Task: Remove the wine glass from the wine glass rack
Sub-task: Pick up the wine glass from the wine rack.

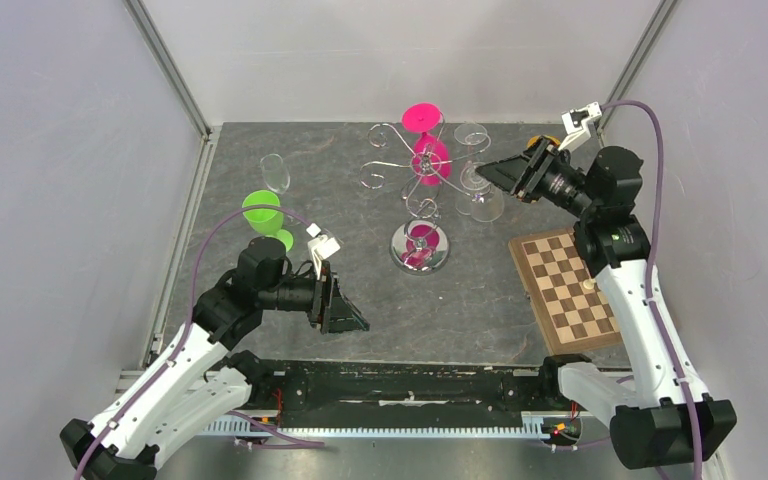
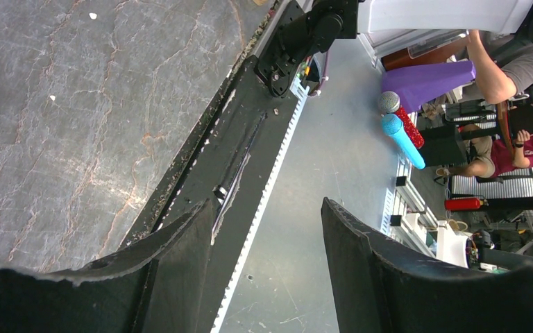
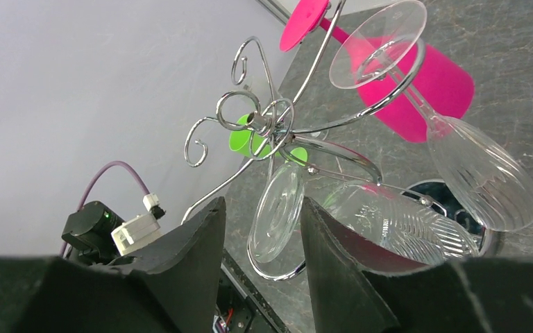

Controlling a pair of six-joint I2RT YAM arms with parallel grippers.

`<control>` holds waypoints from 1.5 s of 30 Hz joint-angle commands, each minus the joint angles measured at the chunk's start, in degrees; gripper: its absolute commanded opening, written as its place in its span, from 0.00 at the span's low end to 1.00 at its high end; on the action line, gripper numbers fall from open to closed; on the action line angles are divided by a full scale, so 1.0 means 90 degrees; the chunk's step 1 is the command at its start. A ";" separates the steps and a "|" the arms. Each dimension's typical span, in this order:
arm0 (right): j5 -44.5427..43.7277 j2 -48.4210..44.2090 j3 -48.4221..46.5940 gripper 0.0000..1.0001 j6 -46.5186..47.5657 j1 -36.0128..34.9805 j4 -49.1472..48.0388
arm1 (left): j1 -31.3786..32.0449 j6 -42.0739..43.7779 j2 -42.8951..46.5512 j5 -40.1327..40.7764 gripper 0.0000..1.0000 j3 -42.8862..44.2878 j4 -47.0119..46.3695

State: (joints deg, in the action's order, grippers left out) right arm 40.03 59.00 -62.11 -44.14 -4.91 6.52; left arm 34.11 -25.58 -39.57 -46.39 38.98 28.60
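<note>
**Right hand lines up on a wine glass hanging from the chrome rack**

Near the front edge of the tabletop (image 1: 460,310), the left hand (image 1: 355,322) hangs released and empty, well apart from the work. Farther in, the right hand (image 3: 262,201) has its fingers spread and grips nothing. It points at the wine glass (image 3: 388,218), which hangs by its foot on the right side of the rack (image 3: 253,121). The round foot shows just beyond the gap between the fingers; contact cannot be told. A second clear glass (image 3: 486,180) and a pink glass (image 3: 423,83) hang close behind. Done well, the hand would likely pinch the thin stem gently. It would then draw the glass level along its wire arm, sparing the neighbours and not tipping the rack.
</note>
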 commanded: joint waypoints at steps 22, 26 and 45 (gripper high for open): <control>-0.0044 -0.0047 -0.0007 0.00 0.0177 -0.0315 0.0286 | 0.0006 -0.0176 0.0148 0.0027 0.65 -0.0006 -0.0111; -0.0073 -0.0070 -0.0057 0.00 0.0194 -0.0311 0.0379 | 0.0009 -0.0181 0.0151 0.0037 0.65 -0.0011 -0.0111; 0.0004 -0.0194 -0.0035 0.00 -0.1086 -0.0260 0.0121 | 0.0010 -0.0190 0.0086 0.0120 0.65 -0.0014 -0.0082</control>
State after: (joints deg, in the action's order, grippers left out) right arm 38.70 58.63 -62.00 -48.80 -6.92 11.29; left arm 34.11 -25.58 -38.85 -45.91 38.98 28.60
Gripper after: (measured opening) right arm 0.098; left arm 0.654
